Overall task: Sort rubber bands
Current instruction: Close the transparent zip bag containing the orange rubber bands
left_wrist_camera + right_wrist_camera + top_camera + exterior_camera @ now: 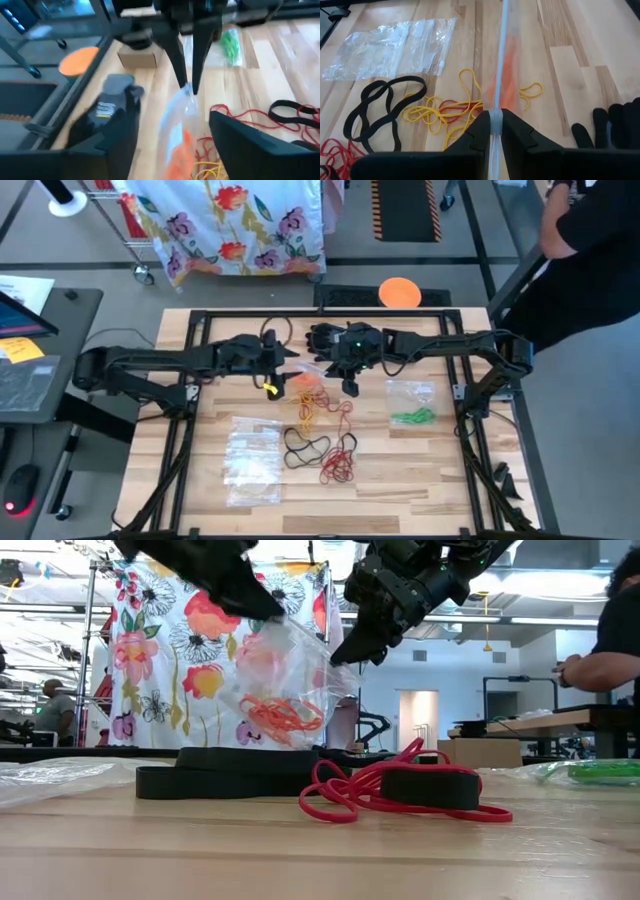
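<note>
Right now my right gripper (496, 131) is pinched shut on the rim of a clear plastic bag (285, 680), holding it up off the table (420, 480) with orange rubber bands (282, 715) hanging inside. My left gripper (172, 145) sits just beside the bag with its fingers spread wide, gripping nothing.

The bag hangs from one thin pinch, and that worries me. If the slick plastic slides between my right fingers, the bag drops and the orange bands could spill back into the loose pile below. That pile is a tangle of yellow rubber bands (440, 114), red rubber bands (400, 795) and black rubber bands (382, 107); anything that falls there would need sorting again.

With the left fingers so close, a careless sweep could knock the bag or snag its mouth closed. The green rubber bands (412, 417) already lie in their own bag off to the right, and spare empty bags (252, 460) wait on the left.
</note>
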Robot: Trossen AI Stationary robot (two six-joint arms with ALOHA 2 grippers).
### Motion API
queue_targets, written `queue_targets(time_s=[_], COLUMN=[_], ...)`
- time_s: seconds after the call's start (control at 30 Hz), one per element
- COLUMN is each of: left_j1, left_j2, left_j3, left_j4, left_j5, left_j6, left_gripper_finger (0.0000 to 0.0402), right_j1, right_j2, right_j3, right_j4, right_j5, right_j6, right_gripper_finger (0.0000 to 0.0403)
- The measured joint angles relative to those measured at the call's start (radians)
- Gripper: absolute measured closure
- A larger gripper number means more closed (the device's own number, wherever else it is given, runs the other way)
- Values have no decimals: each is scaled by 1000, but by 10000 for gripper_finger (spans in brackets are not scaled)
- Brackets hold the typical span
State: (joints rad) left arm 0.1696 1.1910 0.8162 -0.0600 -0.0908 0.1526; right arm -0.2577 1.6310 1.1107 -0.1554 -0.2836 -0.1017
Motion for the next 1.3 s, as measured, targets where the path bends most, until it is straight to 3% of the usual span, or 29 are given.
queue_targets(time_s=[0.13,0.3,0.4,0.57,0.63,0.87,1.3], left_j1=[-1,-17,-23,-23,-23,-24,-36], left_j2=[65,85,84,84,84,70,-67], left_j3=[16,36,41,41,41,41,41], left_j4=[11,18,19,1,-8,-28,-89], left_j5=[36,39,32,12,11,-12,-12], left_j6=[5,39,45,46,49,49,33], left_gripper_finger=[144,183,231,360,389,399,401], right_j1=[0,0,0,0,0,1,2], right_j2=[-1,-1,-1,-1,-1,-1,-3], right_j3=[0,0,1,1,1,1,3], right_j4=[0,-8,-9,-8,-9,-3,-2], right_j5=[0,0,0,0,0,0,-2], right_j6=[0,-1,-1,-1,-1,-1,4], right_gripper_finger=[365,365,365,365,365,365,365])
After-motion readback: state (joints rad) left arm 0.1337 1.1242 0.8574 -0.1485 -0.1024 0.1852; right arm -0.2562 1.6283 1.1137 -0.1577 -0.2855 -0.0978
